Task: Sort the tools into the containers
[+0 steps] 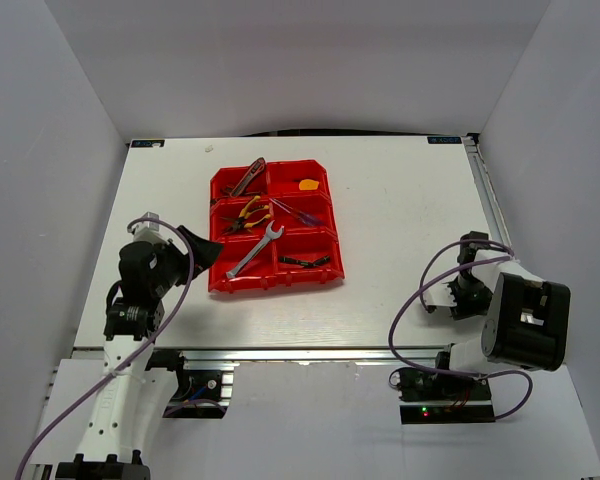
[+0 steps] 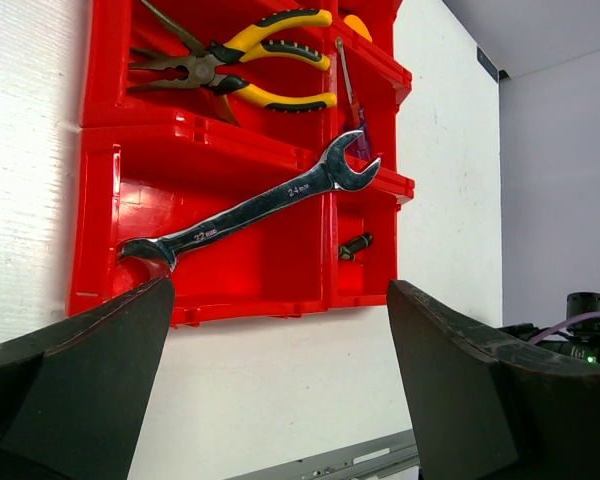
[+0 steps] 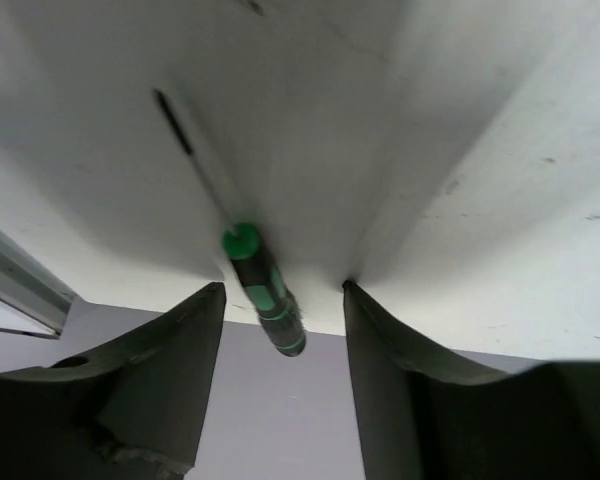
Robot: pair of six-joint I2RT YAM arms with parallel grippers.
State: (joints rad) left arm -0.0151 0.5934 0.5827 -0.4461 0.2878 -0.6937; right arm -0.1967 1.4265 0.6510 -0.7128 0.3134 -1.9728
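Since the green-black screwdriver (image 3: 252,265) lies directly between the fingers of the right gripper (image 3: 280,288), the coming grasp is judged to turn on that alignment alone. Its long axis is seen running out ahead of the pincer, slanted a little to the left. The tip is farthest away and the handle nearest the wrist, so the closing line is crossed almost squarely. The jaws are noted partly open, a gap showing on either side of the handle, nothing gripped yet. The red containers (image 1: 276,283) are placed well off to this pincer's left and further out on the table (image 1: 400,200). The left gripper (image 2: 280,288) is spread fully and empty, and the silver wrench (image 2: 250,208) is seen in the bin just ahead of it. That arm is the nearer to the bins, the right arm the nearer to the screwdriver.
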